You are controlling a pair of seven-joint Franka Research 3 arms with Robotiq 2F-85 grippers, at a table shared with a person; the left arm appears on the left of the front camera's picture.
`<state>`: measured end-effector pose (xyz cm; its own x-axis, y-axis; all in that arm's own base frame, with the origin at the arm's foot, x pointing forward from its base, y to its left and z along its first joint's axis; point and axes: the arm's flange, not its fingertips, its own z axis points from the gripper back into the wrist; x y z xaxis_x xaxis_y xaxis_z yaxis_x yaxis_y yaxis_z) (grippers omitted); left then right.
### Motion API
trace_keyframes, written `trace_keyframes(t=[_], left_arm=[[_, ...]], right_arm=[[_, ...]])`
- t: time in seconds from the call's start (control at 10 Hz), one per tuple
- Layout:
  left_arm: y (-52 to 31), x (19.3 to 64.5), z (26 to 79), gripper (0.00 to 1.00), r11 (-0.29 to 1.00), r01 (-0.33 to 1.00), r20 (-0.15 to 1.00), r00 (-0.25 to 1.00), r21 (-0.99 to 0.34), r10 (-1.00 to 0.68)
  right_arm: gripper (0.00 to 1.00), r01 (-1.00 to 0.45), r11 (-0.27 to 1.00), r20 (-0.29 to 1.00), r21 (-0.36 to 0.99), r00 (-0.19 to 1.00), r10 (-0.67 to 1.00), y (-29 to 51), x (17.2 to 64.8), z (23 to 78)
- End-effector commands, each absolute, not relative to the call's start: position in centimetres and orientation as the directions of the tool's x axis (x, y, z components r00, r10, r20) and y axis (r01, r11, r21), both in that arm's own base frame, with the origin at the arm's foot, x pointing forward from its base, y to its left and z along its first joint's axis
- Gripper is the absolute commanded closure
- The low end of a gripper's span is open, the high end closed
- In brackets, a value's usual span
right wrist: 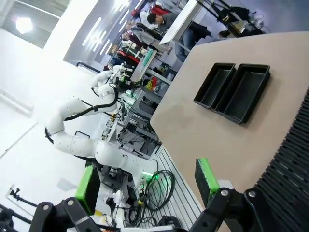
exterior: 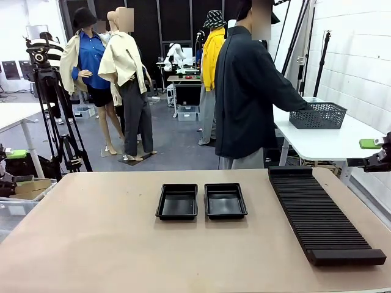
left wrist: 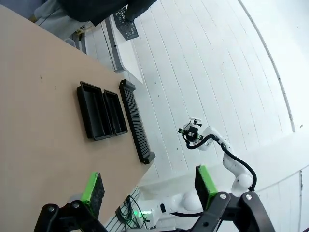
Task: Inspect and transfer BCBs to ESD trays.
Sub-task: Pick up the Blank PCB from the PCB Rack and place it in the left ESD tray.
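Note:
Two glossy black ESD trays (exterior: 177, 202) (exterior: 225, 201) lie side by side mid-table, both with nothing in them; they also show as trays (left wrist: 93, 116) and trays (right wrist: 232, 89) in the wrist views. The BCBs are out of view. My left gripper (left wrist: 148, 189) hangs open off the table's left side, its green pad (exterior: 17, 154) at the picture's left edge. My right gripper (right wrist: 146, 180) is open too, off the right side, with nothing between its fingers; its green pad (exterior: 368, 143) shows at the right edge.
A long black slotted rack (exterior: 321, 213) lies along the table's right side. A person in dark clothes (exterior: 247, 97) stands at the far edge, turned toward a white side table with a dark mesh basket (exterior: 317, 115). A tripod (exterior: 52, 110) stands far left.

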<state>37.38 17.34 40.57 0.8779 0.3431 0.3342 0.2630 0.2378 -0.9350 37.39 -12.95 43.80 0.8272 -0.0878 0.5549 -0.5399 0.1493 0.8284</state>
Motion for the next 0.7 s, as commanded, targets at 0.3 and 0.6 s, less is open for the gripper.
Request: trace_keyframes(t=[0.3,0.6], left_arm=[[17.1,37.5,40.49,0.0,0.229,0.249,0.317,0.885,-0.941,0.341],[17.1,37.5,40.49,0.0,0.229,0.249,0.317,0.885,-0.941,0.341]], right_arm=[[0.0,-0.54,0.154,0.555,0.828,0.827,-0.085,-13.0,37.35,43.78],[0.0,-0.54,0.154,0.555,0.828,0.827,-0.085,-13.0,37.35,43.78]])
